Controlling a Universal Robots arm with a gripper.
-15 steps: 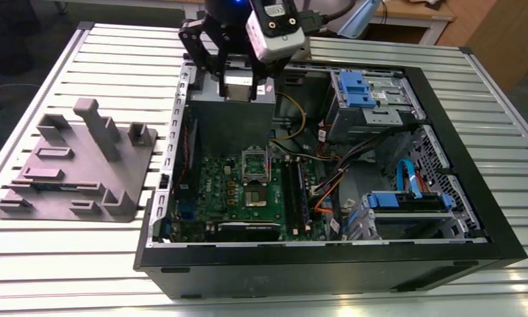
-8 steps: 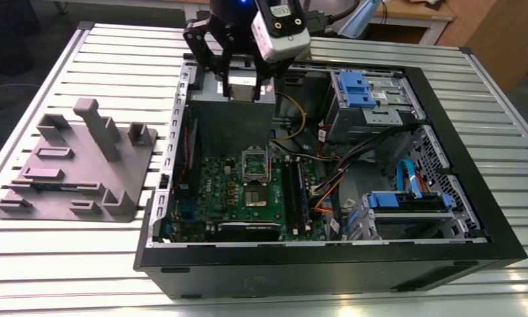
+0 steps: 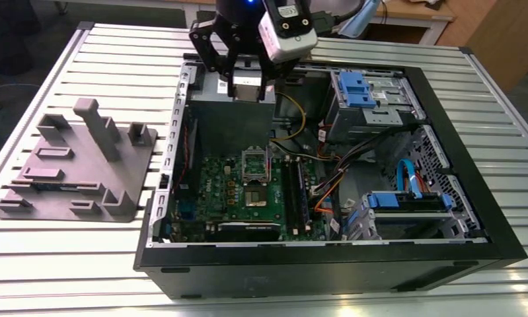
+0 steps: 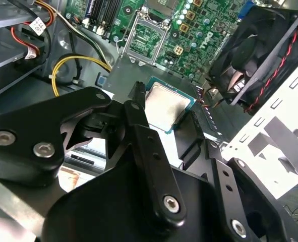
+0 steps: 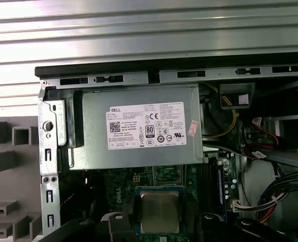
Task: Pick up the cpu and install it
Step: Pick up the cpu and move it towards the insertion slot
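The cpu [image 3: 248, 84], a small flat square chip with a silvery top, hangs between the black fingers of my gripper [image 3: 247, 78] above the far end of the open computer case [image 3: 316, 264]. Both wrist views show the gripper [image 4: 167, 112] [image 5: 160, 216] shut on the cpu [image 4: 165, 103] [image 5: 160, 210], with a finger [image 4: 138, 108] pressed against each of two opposite edges. The open processor socket [image 3: 255, 166] [image 4: 147, 39] on the green motherboard [image 3: 237, 198] lies lower down inside the case, some way from the chip.
A grey power supply box [image 5: 138, 128] [image 3: 232, 112] with a white label lies right beneath the gripper. Black memory sticks [image 3: 297, 191], loose cables [image 3: 334, 175] and blue drive cages [image 3: 369, 92] crowd the case. A black fan [image 4: 254, 50] sits beside the motherboard. A grey fixture [image 3: 78, 165] lies on the slatted table.
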